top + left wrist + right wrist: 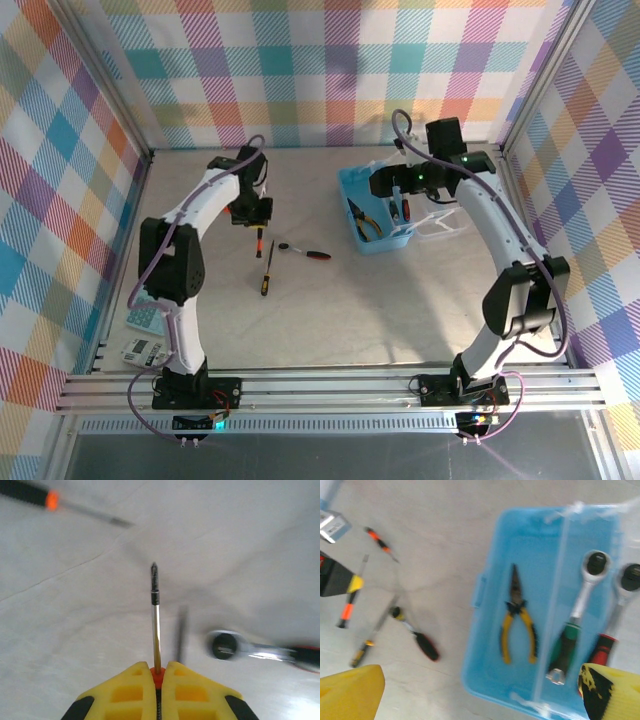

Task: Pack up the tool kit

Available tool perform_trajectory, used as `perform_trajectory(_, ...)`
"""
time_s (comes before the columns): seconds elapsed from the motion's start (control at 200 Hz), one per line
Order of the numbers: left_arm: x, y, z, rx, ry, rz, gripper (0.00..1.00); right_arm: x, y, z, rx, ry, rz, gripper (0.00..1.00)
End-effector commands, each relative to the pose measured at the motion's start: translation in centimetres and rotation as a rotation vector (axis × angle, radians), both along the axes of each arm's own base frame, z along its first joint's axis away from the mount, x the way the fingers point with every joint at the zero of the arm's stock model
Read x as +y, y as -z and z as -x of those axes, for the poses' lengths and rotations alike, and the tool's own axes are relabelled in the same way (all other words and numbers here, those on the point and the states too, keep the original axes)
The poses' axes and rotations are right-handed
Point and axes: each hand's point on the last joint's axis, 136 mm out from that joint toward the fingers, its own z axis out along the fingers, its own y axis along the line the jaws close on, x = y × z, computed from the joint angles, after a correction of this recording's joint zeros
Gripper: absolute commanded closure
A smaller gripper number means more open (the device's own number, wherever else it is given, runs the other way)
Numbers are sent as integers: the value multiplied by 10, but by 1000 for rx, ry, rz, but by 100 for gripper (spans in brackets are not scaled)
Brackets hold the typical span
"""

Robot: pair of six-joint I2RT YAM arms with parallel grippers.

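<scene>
**While L gripper pinches a screwdriver, case sits part-filled**

As we read the top view, the L gripper (pixel 250 212) hangs at abt 10 o'clock from table centre. Its yellow fingers (pixel 130 685) are closed tight on the orange collar of a screwdriver (pixel 155 610), shaft pointing straight away from the wrist cam. W/ that shaft as centre, a second screwdriver (pixel 45 497), black handle w/ orange band, lies at 11 o'clock. A loose ratchet wrench (pixel 250 650) w/ red-black handle lies at 4 o'clock; both are blurred. A third screwdriver (pixel 267 268), black & yellow, lies on the table (pixel 330 320) at 6 o'clock from the L gripper, w/ the loose ratchet wrench just beside it at 2 o'clock.

We find the case (pixel 383 246), light blue, at abt 2 o'clock from table centre, open, its clear lid (pixel 437 225) at 3 o'clock of it. Inside we see yellow-handled pliers (pixel 518 617). At their 3 o'clock lies a green-handled wrench (pixel 577 612), then a red-handled wrench (pixel 615 615), w/ a clear strip (pixel 560 580) between pliers & wrenches. The R gripper (pixel 385 183) hovers over the case's far end, fingers (pixel 350 692) spread wide apart. A pale calculator (pixel 144 352) rests at 8 o'clock, near the L arm's base.
</scene>
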Motion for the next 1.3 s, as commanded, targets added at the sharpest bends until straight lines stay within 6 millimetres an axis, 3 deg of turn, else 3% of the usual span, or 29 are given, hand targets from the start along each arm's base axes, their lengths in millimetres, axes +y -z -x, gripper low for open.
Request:
perform_trajectory(0.0,-67,-74,-6,-108,34,449,100,39,-30,13,-34,-102,-220,1)
perform_trajectory(0.095,-105,-103,-10,-138,44,712,100,58,-29,15,-32,-122,-243,0)
perform_trajectory(0.325,-143,-135,-10,-163,83,910,100,103,-9,19,18,-189,-225,11)
perform_trajectory(0.505,-152,-144,-8,-179,107,948,100,126,-3,20,41,-237,-234,21)
perform_trajectory(0.7,-154,-134,-8,-158,104,951,100,147,7,23,58,-268,-198,31)
perform_trajectory(1.08,-156,-142,-6,-172,125,973,100,152,17,15,80,-244,-175,70)
perform_trajectory(1.195,-155,-141,-6,-173,129,971,100,150,15,13,68,-237,-159,91)
perform_trajectory(1.245,-153,-137,-7,-169,123,956,83,146,12,12,50,-231,-139,100)
perform_trajectory(1.295,-146,-128,-8,-156,103,911,57,139,9,10,31,-217,-119,100)
